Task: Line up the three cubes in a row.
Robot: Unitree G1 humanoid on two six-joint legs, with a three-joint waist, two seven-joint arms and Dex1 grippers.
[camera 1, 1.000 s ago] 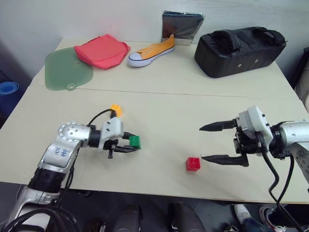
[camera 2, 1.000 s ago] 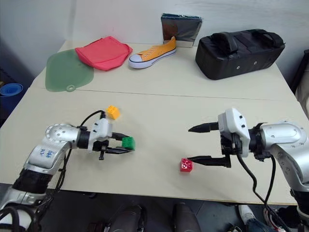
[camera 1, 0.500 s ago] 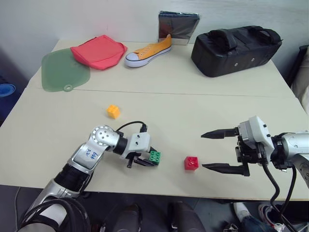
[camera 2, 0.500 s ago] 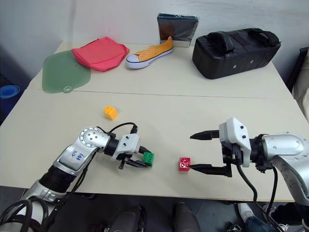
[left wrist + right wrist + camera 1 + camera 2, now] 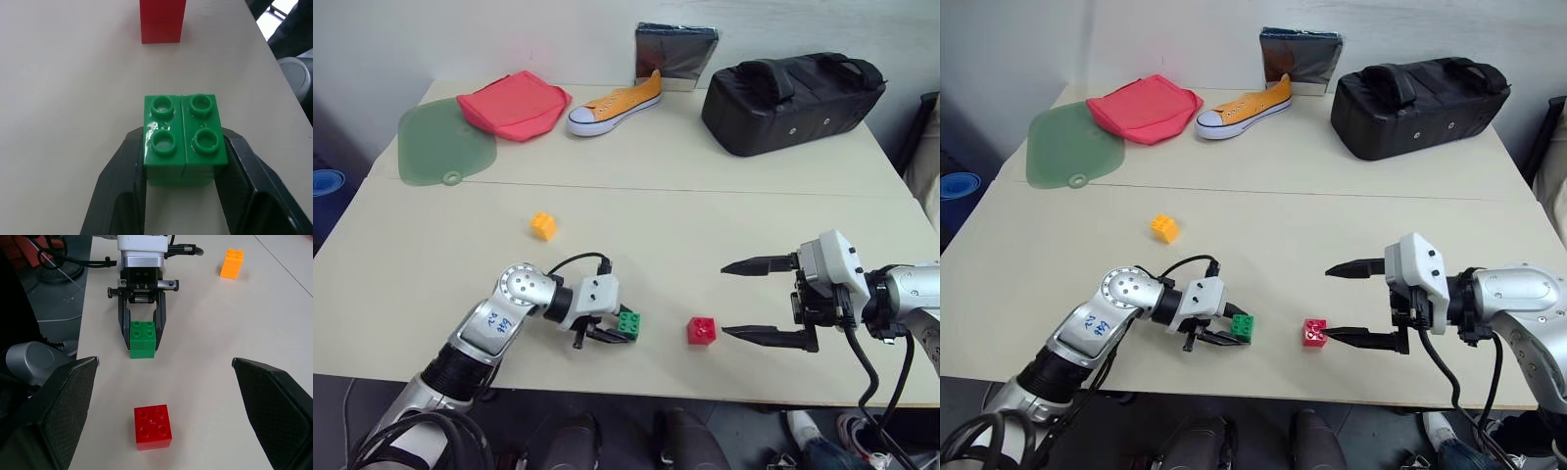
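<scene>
Since a second ago, the left end effector (image 5: 610, 331) has carried the green cube (image 5: 628, 322) toward the red cube (image 5: 701, 330); its black fingers clamp the glossy block's flanks, studs up, just above the matte beige surface (image 5: 705, 225). Right end effector (image 5: 744, 300) hangs spread wide. The yellow-orange cube (image 5: 542, 225) sits well apart.

head pair: we look forward and down from up high over the table (image 5: 724, 196), arms at the near edge.
left wrist: super close, looking along the left gripper (image 5: 183, 166) at the green cube (image 5: 183, 139), red cube (image 5: 162, 19) just past it.
right wrist: further back, facing the left gripper.
shared: we get both cubes everywhere.
</scene>
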